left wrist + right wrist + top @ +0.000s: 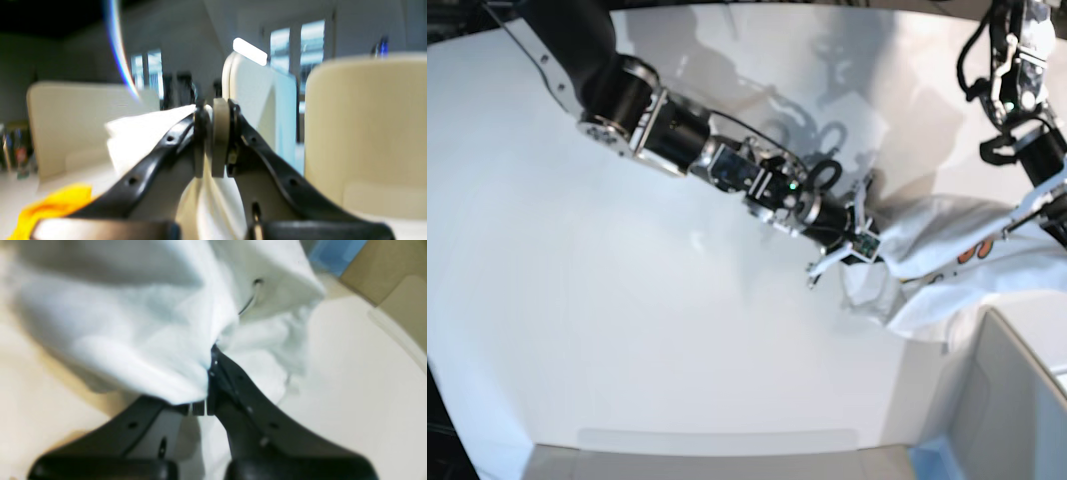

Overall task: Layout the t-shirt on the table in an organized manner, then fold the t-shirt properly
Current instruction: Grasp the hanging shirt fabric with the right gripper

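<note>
T-shirt (pixel 947 255) bunched at bench (pixel 577 250) right edge, partly lifted. Right arm stretched low across bench, right hand (pixel 208 373) clenched on a fold of cloth. Left arm raised at far right, left hand (pixel 213 133) pinching white cloth between its pads.

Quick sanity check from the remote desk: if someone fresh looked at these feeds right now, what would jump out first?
First, the white t-shirt bunched at the right side of the table in the base view, some orange print showing, not laid flat. Then the right gripper, shut on a fold of the cloth at the bundle's left edge. The left gripper also pinches white fabric, over on the right.
</note>
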Robot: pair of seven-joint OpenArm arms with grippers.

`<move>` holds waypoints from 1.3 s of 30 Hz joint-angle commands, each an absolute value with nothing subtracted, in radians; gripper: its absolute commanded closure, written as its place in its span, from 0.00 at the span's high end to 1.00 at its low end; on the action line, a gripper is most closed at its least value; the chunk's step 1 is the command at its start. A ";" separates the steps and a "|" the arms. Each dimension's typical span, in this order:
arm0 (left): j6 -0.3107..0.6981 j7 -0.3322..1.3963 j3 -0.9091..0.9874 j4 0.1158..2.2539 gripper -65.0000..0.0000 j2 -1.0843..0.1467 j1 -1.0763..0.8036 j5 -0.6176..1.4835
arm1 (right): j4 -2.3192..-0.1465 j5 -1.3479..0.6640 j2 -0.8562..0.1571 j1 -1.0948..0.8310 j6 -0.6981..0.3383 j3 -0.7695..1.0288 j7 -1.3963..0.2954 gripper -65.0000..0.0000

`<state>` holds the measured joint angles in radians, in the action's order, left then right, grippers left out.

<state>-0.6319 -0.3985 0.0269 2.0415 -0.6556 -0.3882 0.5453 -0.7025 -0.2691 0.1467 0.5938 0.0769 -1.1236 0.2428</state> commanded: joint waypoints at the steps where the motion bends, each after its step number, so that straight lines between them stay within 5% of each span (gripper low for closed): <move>1: -0.634 -0.449 0.044 2.057 0.08 -0.680 -0.403 0.519 | -0.702 -0.274 0.157 0.615 0.102 -1.116 0.271 0.00; 3: -0.634 -0.456 0.047 2.057 0.08 -0.684 -0.443 0.519 | -0.673 -0.274 0.157 0.610 0.130 -1.116 0.274 0.01; 10: -0.634 -0.463 0.050 2.057 0.08 -0.685 -0.524 0.518 | -0.631 -0.271 0.157 0.483 0.234 -0.987 0.277 0.42; 13: -0.634 -0.463 0.050 2.057 0.08 -0.685 -0.530 0.518 | -0.631 -0.269 0.157 0.443 0.234 -0.983 0.277 0.48; 33: -0.634 -0.538 0.047 2.057 0.08 -0.685 -0.578 0.518 | -0.676 -0.298 0.157 0.547 0.219 -1.090 0.170 0.46; 35: -0.634 -0.539 0.042 2.057 0.08 -0.685 -0.585 0.518 | -0.644 -0.300 0.157 0.558 0.188 -1.099 0.170 0.35; 38: -0.634 -0.539 0.041 2.057 0.08 -0.685 -0.593 0.518 | -0.636 -0.300 0.157 0.561 0.179 -1.099 0.176 0.01; 39: -0.634 -0.539 0.041 2.057 0.08 -0.685 -0.593 0.518 | -0.645 -0.295 0.157 0.562 0.174 -1.099 0.177 0.00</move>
<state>-0.6285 -0.5026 0.0338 2.0418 -0.6697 -0.5945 0.5362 -0.6304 -0.2951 0.1452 0.5327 0.1719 -1.1030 0.1638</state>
